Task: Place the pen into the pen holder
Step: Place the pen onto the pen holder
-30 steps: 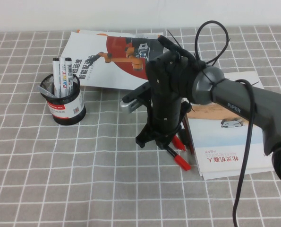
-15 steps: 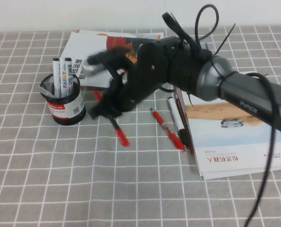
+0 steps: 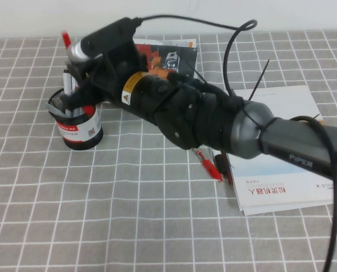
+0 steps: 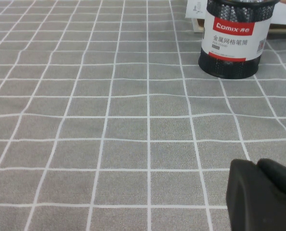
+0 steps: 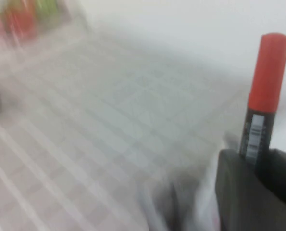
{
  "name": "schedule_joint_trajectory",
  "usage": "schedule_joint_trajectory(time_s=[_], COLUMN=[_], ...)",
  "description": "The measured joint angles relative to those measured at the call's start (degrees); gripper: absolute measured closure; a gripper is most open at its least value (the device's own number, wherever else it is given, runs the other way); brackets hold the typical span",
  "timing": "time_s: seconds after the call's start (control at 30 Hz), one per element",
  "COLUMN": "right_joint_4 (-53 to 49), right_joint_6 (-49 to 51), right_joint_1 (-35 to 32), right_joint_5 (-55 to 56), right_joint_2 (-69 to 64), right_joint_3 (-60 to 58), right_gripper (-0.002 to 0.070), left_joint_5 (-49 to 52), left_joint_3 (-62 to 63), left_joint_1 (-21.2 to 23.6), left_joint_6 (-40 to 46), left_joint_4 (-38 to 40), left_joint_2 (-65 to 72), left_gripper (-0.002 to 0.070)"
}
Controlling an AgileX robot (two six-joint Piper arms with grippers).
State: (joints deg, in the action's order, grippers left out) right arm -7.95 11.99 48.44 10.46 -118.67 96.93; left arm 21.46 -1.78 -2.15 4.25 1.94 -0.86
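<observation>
Gripping the pen close to upright, the right pincer was closed on its black middle directly above the pen holder near the far left corner of the tabletop, one red end poking up past the fingers and the lower red end at the cup's mouth beside the markers standing inside. What counted, I judged, was that the pen's long axis pointed straight down into the opening. The left pincer, well apart near the left edge, seemed shut and empty, so the right arm was plainly the nearer
</observation>
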Motion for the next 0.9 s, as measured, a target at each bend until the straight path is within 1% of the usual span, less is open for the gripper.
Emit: schedule_joint_trajectory(time_s=[0.07, 0.17, 0.4, 0.5, 0.57, 0.63, 0.7, 0.77, 0.83, 0.87, 0.9], right_joint_4=[-2.78, -4.04, -4.15, -3.25, -2.13, -1.48, -1.12, -0.89, -0.74, -0.6, -0.49], right_joint_6=[2.93, 4.23, 4.53, 4.53, 4.53, 4.69, 4.82, 4.89, 4.89, 4.89, 4.89], right_joint_1=[0.14, 0.13, -0.19, -0.71, -1.08, -1.43, -1.67, -1.92, -2.15, -2.13, -2.13], right_joint_5=[6.84, 11.57, 12.67, 10.86, 9.37, 7.46, 5.73, 4.09, 1.64, -0.12, -2.29], right_joint_2=[-1.16, -3.69, -12.34, -15.64, -17.02, -17.62, -17.66, -17.66, -17.38, -16.99, -16.47], right_joint_3=[0.4, 2.74, 12.85, 16.44, 17.48, 17.62, 17.62, 17.97, 18.0, 18.0, 18.0], right_gripper=[0.0628, 0.0628, 0.0628, 0.0628, 0.0615, 0.0566, 0.0479, 0.0369, 0.0296, 0.0277, 0.0273], left_joint_5=[0.0, 0.0, 0.0, 0.0, 0.0, 0.0, 0.0, 0.0, 0.0, 0.0, 0.0], left_joint_3=[0.0, 0.0, 0.0, 0.0, 0.0, 0.0, 0.0, 0.0, 0.0, 0.0, 0.0], left_joint_1=[0.0, 0.0, 0.0, 0.0, 0.0, 0.0, 0.0, 0.0, 0.0, 0.0, 0.0], left_joint_6=[0.0, 0.0, 0.0, 0.0, 0.0, 0.0, 0.0, 0.0, 0.0, 0.0, 0.0], left_joint_4=[0.0, 0.0, 0.0, 0.0, 0.0, 0.0, 0.0, 0.0, 0.0, 0.0, 0.0], left_joint_2=[0.0, 0.0, 0.0, 0.0, 0.0, 0.0, 0.0, 0.0, 0.0, 0.0, 0.0], left_gripper=[0.0678, 0.0678, 0.0678, 0.0678, 0.0678, 0.0678, 0.0678, 0.0678, 0.0678, 0.0678, 0.0678])
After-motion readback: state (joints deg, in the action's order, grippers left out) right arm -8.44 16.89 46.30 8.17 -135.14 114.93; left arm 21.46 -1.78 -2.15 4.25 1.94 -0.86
